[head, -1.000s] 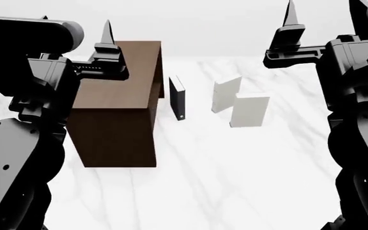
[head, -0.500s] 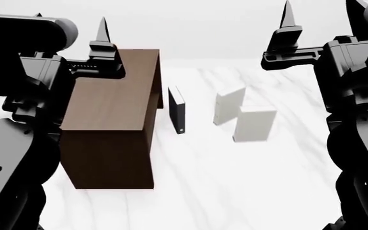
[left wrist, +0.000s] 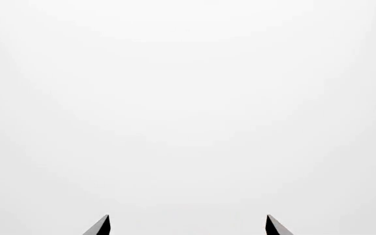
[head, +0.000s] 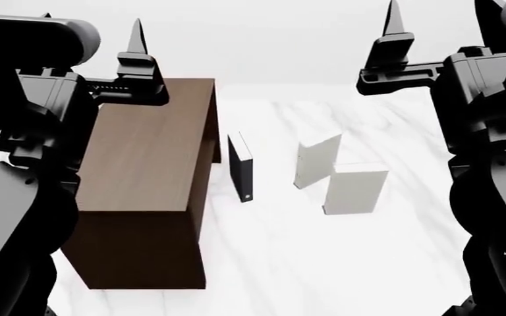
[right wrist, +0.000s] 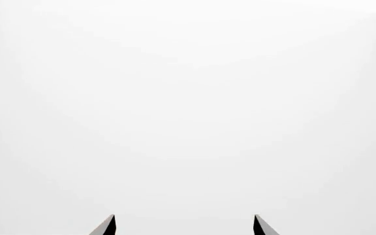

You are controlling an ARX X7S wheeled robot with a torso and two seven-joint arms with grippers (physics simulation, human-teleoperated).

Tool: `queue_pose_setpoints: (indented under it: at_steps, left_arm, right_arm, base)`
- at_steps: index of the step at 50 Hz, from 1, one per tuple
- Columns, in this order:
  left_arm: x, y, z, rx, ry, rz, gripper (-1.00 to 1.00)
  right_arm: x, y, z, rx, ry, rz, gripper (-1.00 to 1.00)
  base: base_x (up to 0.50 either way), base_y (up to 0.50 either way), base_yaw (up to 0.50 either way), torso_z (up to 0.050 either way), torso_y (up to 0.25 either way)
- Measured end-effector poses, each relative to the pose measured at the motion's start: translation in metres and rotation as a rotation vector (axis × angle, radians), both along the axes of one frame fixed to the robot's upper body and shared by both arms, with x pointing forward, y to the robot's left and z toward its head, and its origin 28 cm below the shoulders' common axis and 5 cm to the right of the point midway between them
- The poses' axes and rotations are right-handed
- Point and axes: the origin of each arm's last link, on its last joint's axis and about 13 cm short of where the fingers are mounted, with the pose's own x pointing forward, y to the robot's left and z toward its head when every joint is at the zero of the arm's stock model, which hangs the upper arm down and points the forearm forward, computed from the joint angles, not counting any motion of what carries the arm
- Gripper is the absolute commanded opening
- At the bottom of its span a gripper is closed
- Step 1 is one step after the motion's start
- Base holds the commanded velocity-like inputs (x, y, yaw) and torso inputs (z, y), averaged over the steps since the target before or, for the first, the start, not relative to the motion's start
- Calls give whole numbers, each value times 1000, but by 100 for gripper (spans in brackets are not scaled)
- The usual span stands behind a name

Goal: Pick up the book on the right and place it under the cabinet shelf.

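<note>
The greyish-white book (head: 355, 190) stands upright on the white marble table (head: 323, 263), rightmost of three books. The dark brown cabinet (head: 147, 171) stands at the left. My left gripper (head: 136, 39) is raised above the cabinet's far top edge, pointing up. My right gripper (head: 394, 23) is raised at the upper right, well above and apart from the book. In both wrist views the fingertips (left wrist: 100, 226) (right wrist: 107, 225) stand wide apart with only blank white between them. Both grippers (left wrist: 186, 226) (right wrist: 182, 225) are open and empty.
A narrower cream-white book (head: 315, 160) stands just left of and behind the greyish one. A thin black book (head: 240, 168) stands upright beside the cabinet's right side. My dark arms fill both sides of the head view.
The head view has shifted: the cabinet and books sit lower and larger in the frame. Both grippers stay raised and open.
</note>
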Motion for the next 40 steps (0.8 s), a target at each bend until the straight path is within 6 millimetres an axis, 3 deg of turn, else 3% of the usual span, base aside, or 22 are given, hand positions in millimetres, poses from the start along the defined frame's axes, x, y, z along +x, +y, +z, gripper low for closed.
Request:
queue_pose_setpoints:
  at_steps: [30,40]
  left_arm:
    - [-1,1,0,-2,-2,1,100]
    - [-3,1,1,-3,-6,2,100]
  right_arm:
    - [0,0,-2,0,2,4,100]
    - [0,0,-2,-1,3,5,100]
  base:
    - [179,-5,0,0,1]
    - [4,0,0,0,0]
